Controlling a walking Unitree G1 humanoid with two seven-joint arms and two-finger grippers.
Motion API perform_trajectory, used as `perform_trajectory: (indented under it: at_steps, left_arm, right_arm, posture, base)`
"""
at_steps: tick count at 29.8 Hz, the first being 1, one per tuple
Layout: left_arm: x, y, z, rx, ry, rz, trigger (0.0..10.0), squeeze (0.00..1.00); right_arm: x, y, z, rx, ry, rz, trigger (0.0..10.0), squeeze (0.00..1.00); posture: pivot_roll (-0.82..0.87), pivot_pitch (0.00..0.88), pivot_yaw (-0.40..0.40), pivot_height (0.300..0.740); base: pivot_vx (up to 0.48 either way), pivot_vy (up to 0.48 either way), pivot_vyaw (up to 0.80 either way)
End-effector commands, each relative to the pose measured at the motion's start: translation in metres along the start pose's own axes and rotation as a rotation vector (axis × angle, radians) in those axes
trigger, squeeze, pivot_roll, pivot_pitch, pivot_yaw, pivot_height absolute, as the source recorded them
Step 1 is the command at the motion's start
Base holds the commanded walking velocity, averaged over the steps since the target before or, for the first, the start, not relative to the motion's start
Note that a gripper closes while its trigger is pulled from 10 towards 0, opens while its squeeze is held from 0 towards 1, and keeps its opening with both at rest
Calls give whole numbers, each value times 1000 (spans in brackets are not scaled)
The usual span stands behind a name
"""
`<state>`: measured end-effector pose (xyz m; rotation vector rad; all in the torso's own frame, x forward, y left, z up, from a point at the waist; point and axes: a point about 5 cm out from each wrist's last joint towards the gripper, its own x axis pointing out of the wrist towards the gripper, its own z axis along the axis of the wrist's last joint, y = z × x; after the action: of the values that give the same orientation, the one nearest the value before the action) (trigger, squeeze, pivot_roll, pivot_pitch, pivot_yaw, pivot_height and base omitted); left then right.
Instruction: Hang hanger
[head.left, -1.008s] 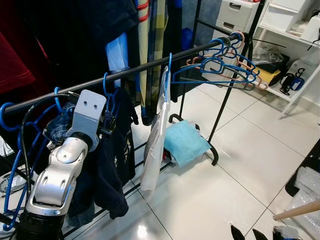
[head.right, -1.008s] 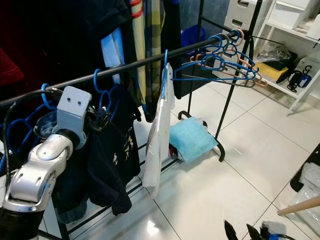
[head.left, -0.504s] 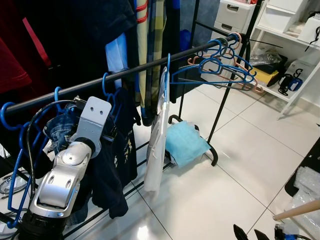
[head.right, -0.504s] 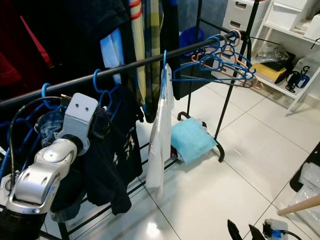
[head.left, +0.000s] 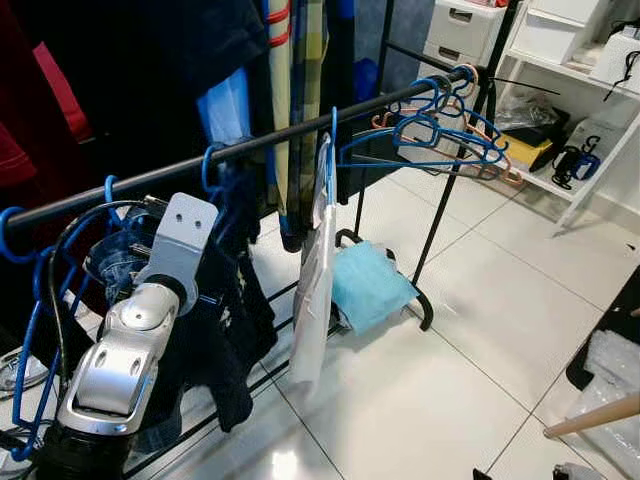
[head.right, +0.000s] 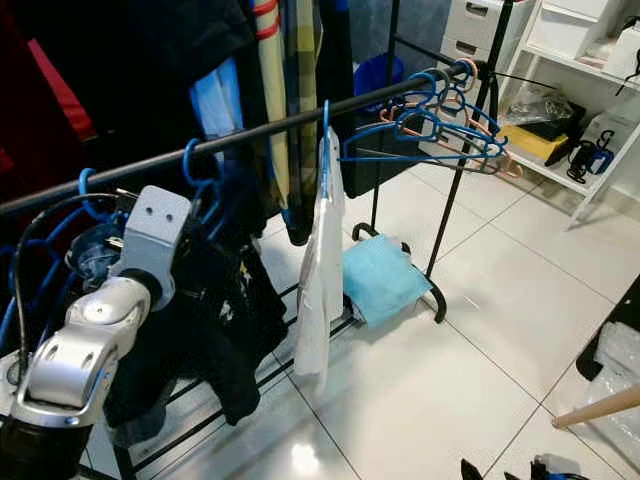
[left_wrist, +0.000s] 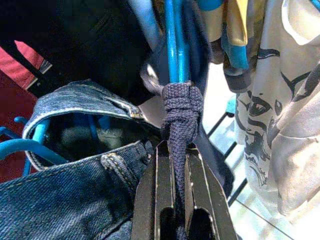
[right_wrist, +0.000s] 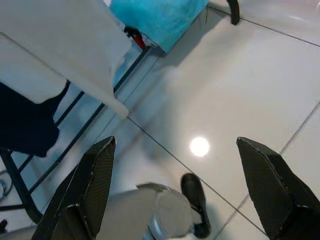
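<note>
Left eye view: our left arm reaches up to the black clothes rail (head.left: 300, 135). The blue hanger (head.left: 212, 172) carrying a dark navy garment (head.left: 225, 330) has its hook over the rail, just above the wrist. Further along hang a white printed T-shirt (head.left: 315, 270) and, at the far end, a cluster of empty blue hangers (head.left: 440, 130). A light-blue cloth (head.left: 370, 285) lies on the low bars by the rack foot.

Right eye view: same layout; the hook of the blue hanger sits over the rail — we judge the hanging itself as done or nearly so.

Left wrist view: the left hand (left_wrist: 175, 165) has its two black fingers closed on a bunched edge of the dark navy garment on the blue hanger. Denim jeans (left_wrist: 75, 170) on a neighbouring hanger sit just beside.

Right wrist view: the right hand (right_wrist: 185, 180) is spread wide, holding nothing, pointing down at the floor — the arm is moving.

Step in hand, as we judge it: seating and release. Next move calls for opening the left fingers off the garment and drawing back without snagging the fabric or pulling the hook off the rail.
</note>
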<state>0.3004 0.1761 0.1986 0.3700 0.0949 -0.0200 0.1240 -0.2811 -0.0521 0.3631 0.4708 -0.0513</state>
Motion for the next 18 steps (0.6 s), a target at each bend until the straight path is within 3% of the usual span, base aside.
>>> perform_trajectory:
  at_steps: [1, 3, 6, 8, 13, 16, 18]
  left_arm:
    - [-1, 1, -9, 18, 42, -6, 0, 0]
    - [0, 0, -9, 1, 43, -11, 0, 0]
    - [0, 0, -7, -28, 26, -19, 0, 0]
    - [2, 5, 3, -80, -39, -25, 0, 0]
    - [3, 13, 12, -121, -102, -35, 0, 0]
    - [3, 18, 17, -149, -139, -51, 0, 0]
    - [1, 31, 21, -152, -177, -56, 0, 0]
  right_arm:
    - [0, 11, -13, 2, 18, 4, 10000, 0]
    - [2, 25, -19, -4, 1, 26, 10000, 0]
    - [3, 28, -17, -12, -20, 40, 10000, 0]
    - [-3, 23, -6, -29, -60, 56, 10000, 0]
    - [-7, 16, 7, -44, -87, 66, 10000, 0]
    - [-6, 11, 13, -47, -90, 66, 10000, 0]
    - [1, 6, 20, -48, -85, 58, 10000, 0]
  posture:
    - [-94, 127, -6, 740]
    - [-93, 127, -6, 740]
    - [-93, 127, -6, 740]
    - [-93, 123, -8, 740]
    - [-93, 123, -8, 740]
    - [-93, 123, -8, 740]
    - [-92, 118, -8, 740]
  base:
    - [0, 0, 0]
    - [0, 0, 0]
    - [0, 0, 0]
    - [0, 0, 0]
    - [0, 0, 0]
    - [0, 0, 0]
    - [0, 0, 0]
